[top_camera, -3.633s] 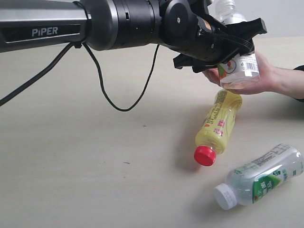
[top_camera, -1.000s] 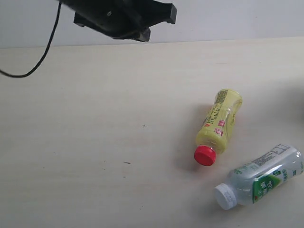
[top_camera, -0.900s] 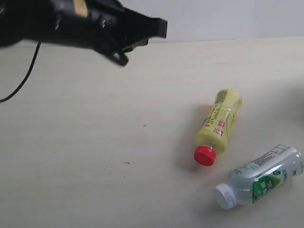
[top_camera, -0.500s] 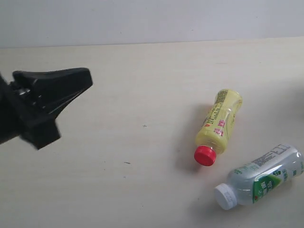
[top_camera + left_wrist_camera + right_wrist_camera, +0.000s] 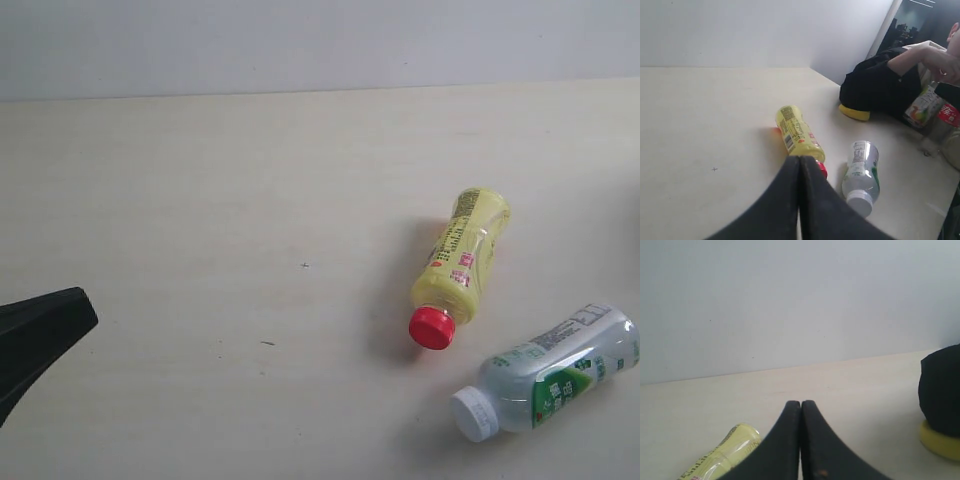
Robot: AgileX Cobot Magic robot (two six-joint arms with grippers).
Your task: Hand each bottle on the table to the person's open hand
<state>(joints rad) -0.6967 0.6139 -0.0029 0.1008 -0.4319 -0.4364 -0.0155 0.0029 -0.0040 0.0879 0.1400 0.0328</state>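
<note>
Pulled back leftward, your black left gripper point(image 5: 799, 163) is closed, as is your right gripper point(image 5: 801, 406); yellow red-capped plastic bottle point(image 5: 462, 262) and white-capped green-labelled plastic bottle point(image 5: 550, 372) lie apart on pale beige table point(image 5: 200, 200).

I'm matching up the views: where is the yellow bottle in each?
Exterior view: the yellow bottle lies right of centre, above the white-capped bottle.
Left wrist view: the yellow bottle lies just beyond the left pincer, beside the white-capped bottle.
Right wrist view: part of it shows, cut by the frame, beside the right pincer.
Shared landmark: the table's far edge against the wall.
</note>
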